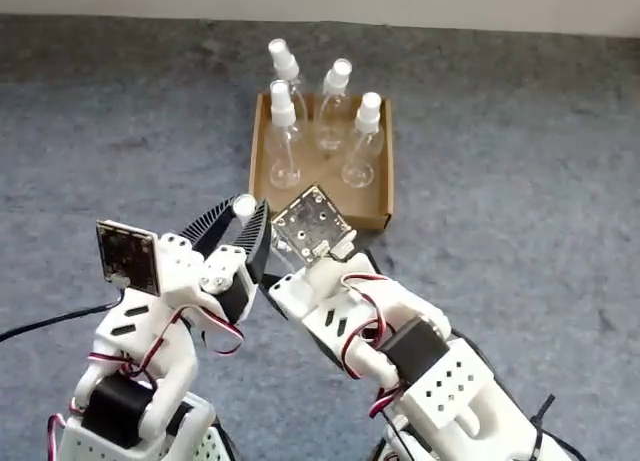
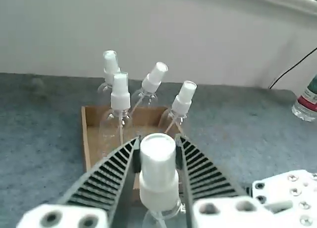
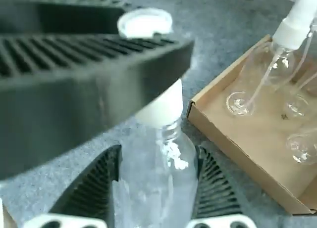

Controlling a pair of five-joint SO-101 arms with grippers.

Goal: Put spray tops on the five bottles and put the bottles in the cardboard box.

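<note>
The fifth bottle (image 3: 153, 174) is the one being worked on. It sits just in front of the near wall of the cardboard box (image 1: 380, 209), by the box's left corner, and both arms have hold of it. The right fingers (image 3: 115, 163) are clamped on either side of its clear body, down low. The left fingers (image 2: 134, 156) are pinched tight around the white spray top (image 2: 158, 163), which sits on the bottle's neck. In the right wrist view you can see the threads of the neck just under the cap's collar, so I can't tell if it's seated all the way. I also can't tell whether the bottle's base is resting on the grey surface (image 1: 520, 181) or is held a bit above it.

The other four bottles (image 1: 285, 151) already have their spray tops on and stand upright, bunched together at the box. Three of them are clearly inside. The far one (image 1: 283, 63) is right at the back wall, and I honestly can't say whether it's in the box or just behind it.
</note>
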